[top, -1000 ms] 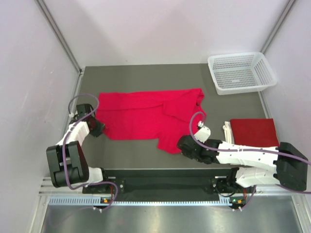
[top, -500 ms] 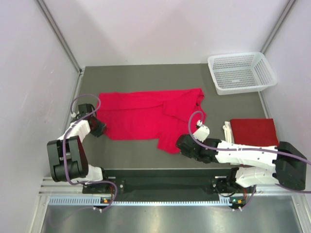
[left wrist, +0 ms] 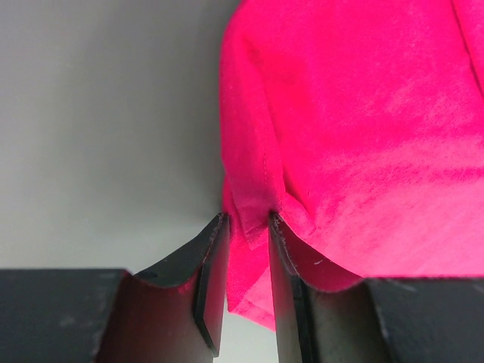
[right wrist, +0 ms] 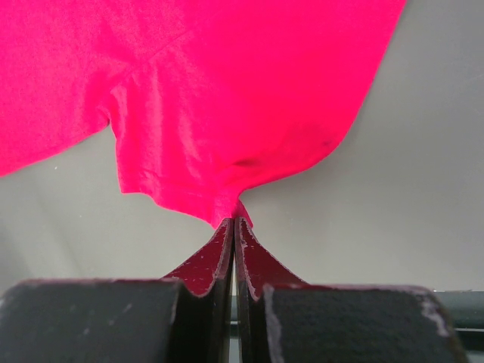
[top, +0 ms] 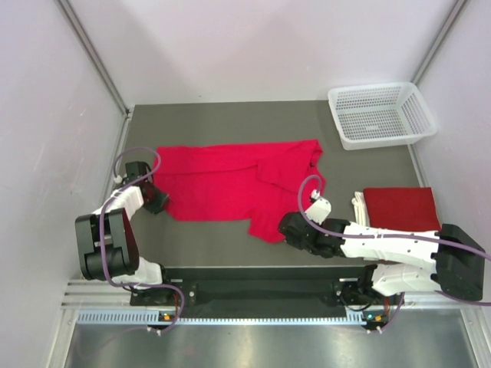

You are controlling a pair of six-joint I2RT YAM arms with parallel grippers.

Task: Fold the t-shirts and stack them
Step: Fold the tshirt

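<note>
A bright red t-shirt (top: 222, 180) lies spread and partly folded over itself on the grey table. My left gripper (top: 159, 202) is at its left near corner. In the left wrist view the gripper (left wrist: 248, 227) has its jaws partly open around the hem of the t-shirt (left wrist: 363, 113). My right gripper (top: 282, 227) is at the near right flap. In the right wrist view the gripper (right wrist: 234, 221) is pinched shut on a corner of the t-shirt (right wrist: 227, 91). A second, folded red t-shirt (top: 399, 208) lies at the right.
A white mesh basket (top: 380, 115) stands at the back right corner of the table. Something white (top: 358, 205) shows at the left edge of the folded t-shirt. Whitish walls enclose the table on three sides.
The left wrist has shifted slightly toward the shirt's corner. The right arm and the cloth have barely moved.
</note>
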